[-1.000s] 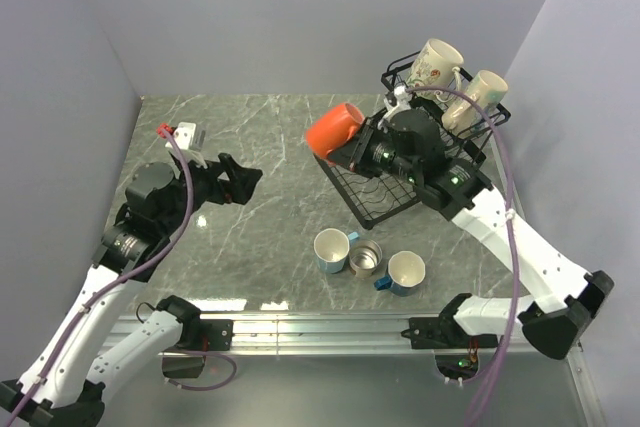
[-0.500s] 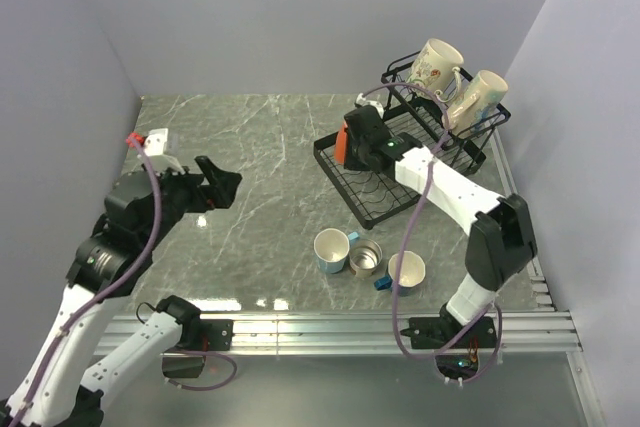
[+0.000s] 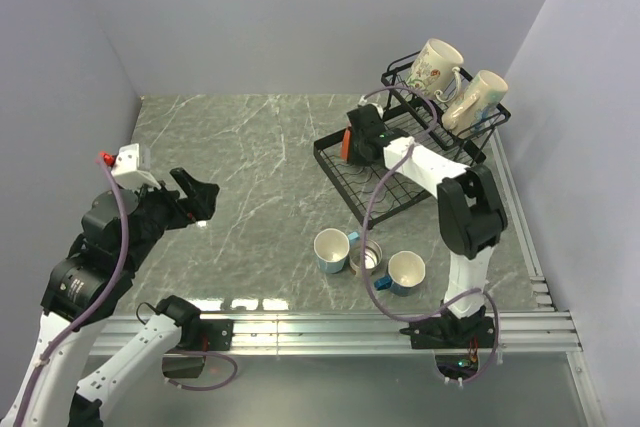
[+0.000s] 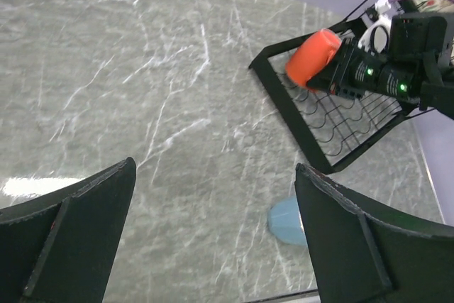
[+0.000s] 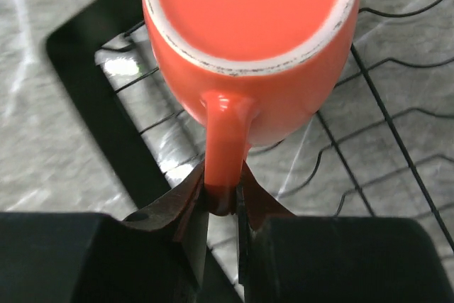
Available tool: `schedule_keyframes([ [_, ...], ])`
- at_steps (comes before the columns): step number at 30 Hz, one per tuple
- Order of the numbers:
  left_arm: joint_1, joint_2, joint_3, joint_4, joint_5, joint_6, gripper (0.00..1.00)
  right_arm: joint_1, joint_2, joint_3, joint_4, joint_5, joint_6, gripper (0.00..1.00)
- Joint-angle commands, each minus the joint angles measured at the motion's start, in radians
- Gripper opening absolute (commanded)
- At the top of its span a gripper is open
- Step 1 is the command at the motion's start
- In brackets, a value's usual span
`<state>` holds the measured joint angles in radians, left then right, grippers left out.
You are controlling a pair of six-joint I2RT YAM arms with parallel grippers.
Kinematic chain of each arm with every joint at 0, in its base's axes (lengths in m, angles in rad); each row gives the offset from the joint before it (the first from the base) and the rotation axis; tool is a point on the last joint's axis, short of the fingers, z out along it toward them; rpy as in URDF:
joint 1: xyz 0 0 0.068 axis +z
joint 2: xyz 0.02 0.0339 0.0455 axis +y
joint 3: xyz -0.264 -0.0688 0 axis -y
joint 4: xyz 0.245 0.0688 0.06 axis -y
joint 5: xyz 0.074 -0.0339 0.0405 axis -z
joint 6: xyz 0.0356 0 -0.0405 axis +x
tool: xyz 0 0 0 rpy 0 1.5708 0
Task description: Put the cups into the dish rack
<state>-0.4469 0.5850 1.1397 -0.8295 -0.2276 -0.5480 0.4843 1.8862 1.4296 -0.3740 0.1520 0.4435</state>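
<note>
The orange mug (image 5: 248, 40) hung tilted, its base showing, over the left corner of the dish rack (image 3: 345, 187), on the lower tray, likely lined up for setting between the wires. The right claw (image 5: 221, 196) was clamped on its handle. Three other cups (image 3: 366, 257) stood on the bench (image 3: 250, 167) near the rack. The left claw (image 4: 213, 175) was spread apart and empty.
</note>
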Motion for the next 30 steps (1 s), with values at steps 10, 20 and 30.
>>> schedule_keyframes([
  [10, -0.004, -0.007, 0.066, -0.068, -0.067, -0.05, 0.99, 0.005, 0.117, 0.144, 0.133, -0.031, 0.032, 0.0],
  [20, -0.004, -0.053, 0.029, -0.105, -0.064, -0.093, 0.99, 0.063, 0.128, 0.114, 0.098, -0.081, 0.017, 0.44],
  [30, -0.004, -0.048, 0.046, -0.115, -0.052, -0.049, 0.99, 0.068, 0.096, 0.091, 0.044, -0.065, 0.034, 0.63],
])
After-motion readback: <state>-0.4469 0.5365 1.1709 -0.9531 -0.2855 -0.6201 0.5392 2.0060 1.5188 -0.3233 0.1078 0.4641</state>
